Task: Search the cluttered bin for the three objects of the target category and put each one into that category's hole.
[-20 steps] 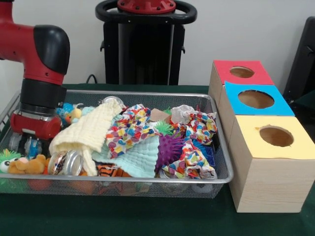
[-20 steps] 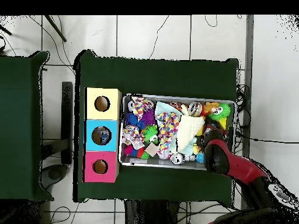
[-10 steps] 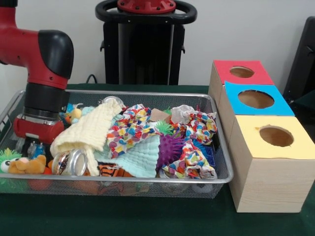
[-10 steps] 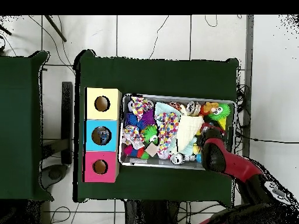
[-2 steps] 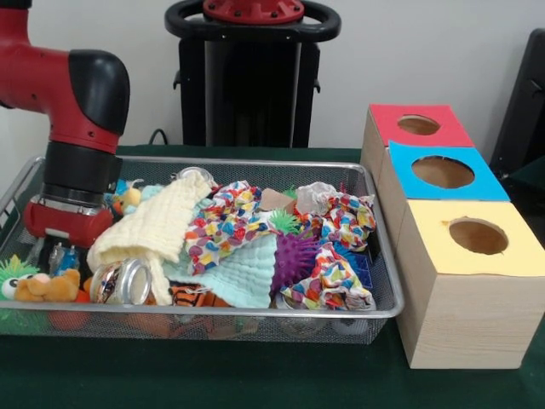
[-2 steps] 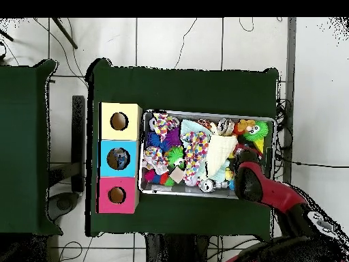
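Down in the left end of the wire bin [image 5: 375,300] sits the hand [image 5: 58,256], low among the toys, and I cannot tell from either view whether it is clenched or released; the red and black arm [image 5: 81,111] above hides most of it. Just beside it in the front view I see a small orange plush [image 5: 47,287] and a green fuzzy toy [image 5: 15,271] against the bin's near left corner, with a shiny metal can [image 5: 121,282] lying on its side next to them. A pale yellow cloth [image 5: 153,227] drapes across the middle left, touching a multicoloured patterned cloth [image 5: 223,223] and a mint green cloth [image 5: 241,273]. A purple spiky ball [image 5: 295,257] rests near the centre, with another patterned cloth [image 5: 332,277] beside it. On the green desk [image 5: 255,383], right of the bin, stand three boxes with holes: the yellow box [image 5: 477,239] nearest, the blue box [image 5: 443,175] behind it, the red box [image 5: 417,126] farthest.
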